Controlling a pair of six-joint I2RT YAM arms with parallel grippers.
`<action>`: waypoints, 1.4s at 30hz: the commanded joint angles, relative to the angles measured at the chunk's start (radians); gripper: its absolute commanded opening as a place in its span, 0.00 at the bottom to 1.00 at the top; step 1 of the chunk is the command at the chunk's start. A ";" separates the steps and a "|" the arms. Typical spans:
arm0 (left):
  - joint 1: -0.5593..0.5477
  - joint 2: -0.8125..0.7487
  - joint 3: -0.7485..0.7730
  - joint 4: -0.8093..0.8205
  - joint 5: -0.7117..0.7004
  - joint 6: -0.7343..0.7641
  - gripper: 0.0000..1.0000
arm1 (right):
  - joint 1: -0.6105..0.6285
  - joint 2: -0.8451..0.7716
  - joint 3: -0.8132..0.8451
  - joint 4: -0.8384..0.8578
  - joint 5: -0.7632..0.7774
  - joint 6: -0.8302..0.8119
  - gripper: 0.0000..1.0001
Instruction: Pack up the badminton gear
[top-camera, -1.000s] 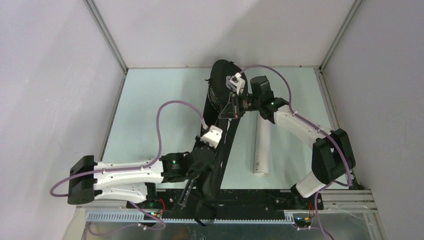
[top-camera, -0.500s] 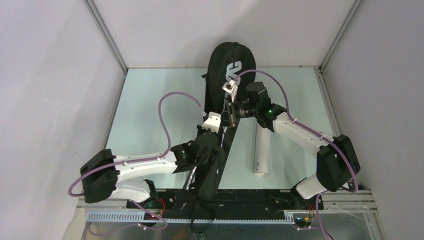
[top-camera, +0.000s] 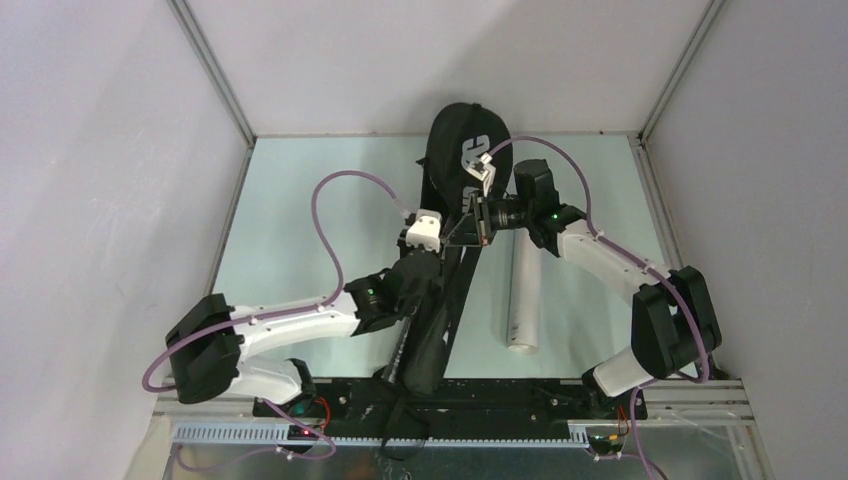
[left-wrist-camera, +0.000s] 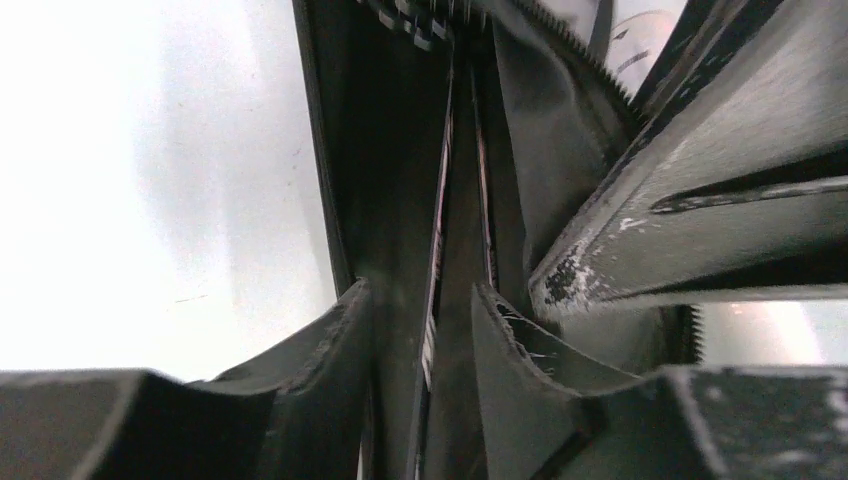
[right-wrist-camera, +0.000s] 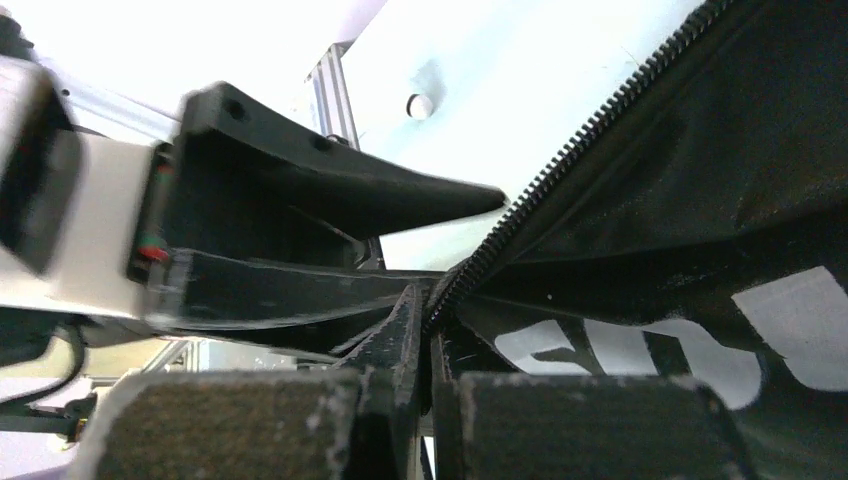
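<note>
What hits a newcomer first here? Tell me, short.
The long black racket bag runs down the middle of the table. The right gripper pinches its zipper edge while the left gripper stands open at the opening, over thin racket shafts. A white tube lies beside it.

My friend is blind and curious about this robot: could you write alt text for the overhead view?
Two robot arms meet over a long black racket bag lying lengthwise on a pale green table. The right gripper pinches the bag's edge, the left gripper is close beside it, and a white tube lies right of the bag.
</note>
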 joint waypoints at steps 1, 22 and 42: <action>0.009 -0.101 0.021 -0.038 0.044 -0.055 0.55 | -0.040 0.042 0.004 0.064 -0.128 0.020 0.00; 0.410 -0.462 -0.378 -0.019 0.532 -0.281 0.98 | -0.078 0.140 -0.156 0.916 -0.334 0.642 0.00; 0.627 0.266 -0.065 0.441 0.975 -0.323 0.31 | -0.021 0.267 -0.157 1.468 -0.397 1.040 0.00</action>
